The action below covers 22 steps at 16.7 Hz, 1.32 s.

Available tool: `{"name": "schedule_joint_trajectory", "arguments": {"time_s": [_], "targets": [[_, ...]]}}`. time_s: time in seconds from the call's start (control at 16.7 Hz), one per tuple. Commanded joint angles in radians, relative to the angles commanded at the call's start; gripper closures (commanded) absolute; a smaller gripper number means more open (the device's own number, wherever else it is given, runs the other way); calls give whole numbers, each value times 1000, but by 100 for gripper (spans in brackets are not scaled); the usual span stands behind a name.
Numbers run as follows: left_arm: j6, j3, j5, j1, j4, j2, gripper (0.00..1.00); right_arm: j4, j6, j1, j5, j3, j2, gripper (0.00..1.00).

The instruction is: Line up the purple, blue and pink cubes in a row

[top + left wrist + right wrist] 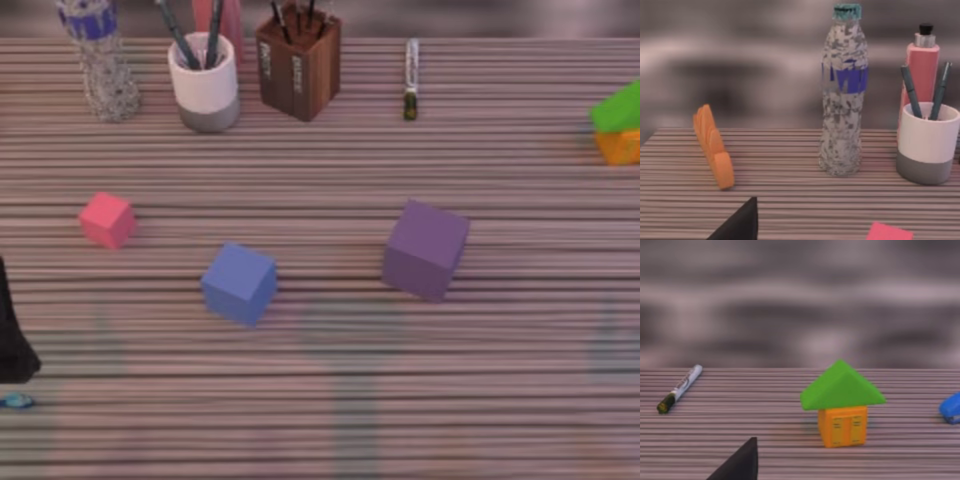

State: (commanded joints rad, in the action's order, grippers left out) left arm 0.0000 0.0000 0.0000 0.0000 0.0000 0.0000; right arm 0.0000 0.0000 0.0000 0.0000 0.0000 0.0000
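The left gripper point(15, 360) is seen only as a dark edge at the table's left side, and the right gripper is not seen from above; whether either is open cannot be told, and nothing is held. The pink cube point(106, 219) lies nearest the left gripper, the blue cube point(239, 283) beyond it, and the purple cube point(425, 249) farthest. All three are set well apart and unaligned, so the row is judged not yet begun.

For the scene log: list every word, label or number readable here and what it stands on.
None can be read.
Wooden pen holder: pale vertical lettering, too blurred.
Marker: barrel print too small.
Water bottle: blue label, no legible words.
The cubes bear no marks.
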Motion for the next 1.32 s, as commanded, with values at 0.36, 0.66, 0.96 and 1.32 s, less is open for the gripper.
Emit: {"name": "schedule_joint_trajectory", "arguments": {"time_s": [0.36, 0.66, 0.96, 1.32], "targets": [[19, 101, 2, -8, -69, 102, 0, 0, 0, 0, 0, 0, 0, 0], [74, 433, 2, -25, -281, 460, 0, 0, 0, 0, 0, 0, 0, 0], [152, 872, -1, -48, -573, 1010, 0, 0, 0, 0, 0, 0, 0, 0], [244, 1379, -3, -78, -923, 1662, 0, 0, 0, 0, 0, 0, 0, 0]]}}
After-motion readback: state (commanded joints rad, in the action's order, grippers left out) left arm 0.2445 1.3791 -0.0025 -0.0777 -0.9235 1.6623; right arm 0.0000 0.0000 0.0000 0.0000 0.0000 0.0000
